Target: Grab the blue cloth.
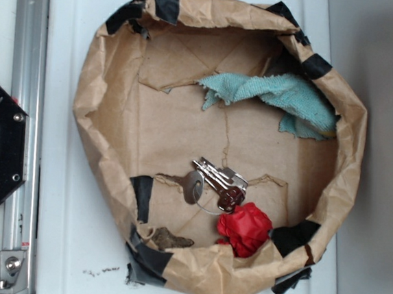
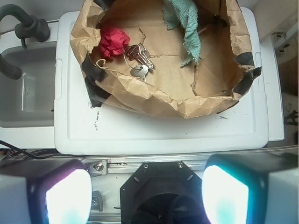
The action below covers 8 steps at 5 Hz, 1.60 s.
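While well apart from the blue cloth (image 1: 276, 97) in the paper bowl (image 1: 101, 132): gripper (image 2: 146, 196), jaws spread wide.

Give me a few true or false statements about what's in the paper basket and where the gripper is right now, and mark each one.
1. The blue cloth lies inside the paper basket, against its wall. True.
2. The gripper is shut on the cloth. False: its fingers stand apart, outside the basket, holding nothing.
3. The bunch of keys lies beside the red wad. True.
4. The red wad sits on top of the blue cloth. False: they are apart, at opposite sides of the basket.
5. The basket rests on a white lid. True.
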{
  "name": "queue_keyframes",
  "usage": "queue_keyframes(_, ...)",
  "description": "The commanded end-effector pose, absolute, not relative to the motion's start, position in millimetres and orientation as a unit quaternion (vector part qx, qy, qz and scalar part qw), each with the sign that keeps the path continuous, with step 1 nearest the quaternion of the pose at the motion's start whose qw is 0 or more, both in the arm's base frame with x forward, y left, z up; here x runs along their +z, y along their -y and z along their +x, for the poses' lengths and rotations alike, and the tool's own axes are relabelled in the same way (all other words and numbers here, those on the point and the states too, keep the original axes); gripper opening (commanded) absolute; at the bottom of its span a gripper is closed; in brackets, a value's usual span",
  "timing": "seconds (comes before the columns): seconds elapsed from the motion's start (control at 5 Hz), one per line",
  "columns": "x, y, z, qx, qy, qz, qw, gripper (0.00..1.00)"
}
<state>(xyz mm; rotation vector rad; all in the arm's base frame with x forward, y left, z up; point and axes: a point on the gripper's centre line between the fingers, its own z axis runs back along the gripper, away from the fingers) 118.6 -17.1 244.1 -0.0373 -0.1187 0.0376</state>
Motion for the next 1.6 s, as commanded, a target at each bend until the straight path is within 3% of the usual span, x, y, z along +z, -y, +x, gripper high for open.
queue_keyframes(0.0,244.1,17.1,118.6,0.019,0.059,-0.019,0.998,1.00)
queue_keyframes(0.2,206.4,-15.7,165.7,0.071,0.064,0.026,0.995,1.00)
queue_keyframes(0.6,160.0,-46.8,239.2,0.071,0.105,0.047,0.991,1.00)
queue_keyframes(0.8,132.6,-42.4,265.0,0.048,0.107,0.019,0.993,1.00)
queue_keyframes(1.2,73.8,-41.0,294.3,0.056,0.061,0.026,0.996,1.00)
queue_keyframes(1.4,74.9,-54.0,305.3,0.063,0.053,0.029,0.996,1.00)
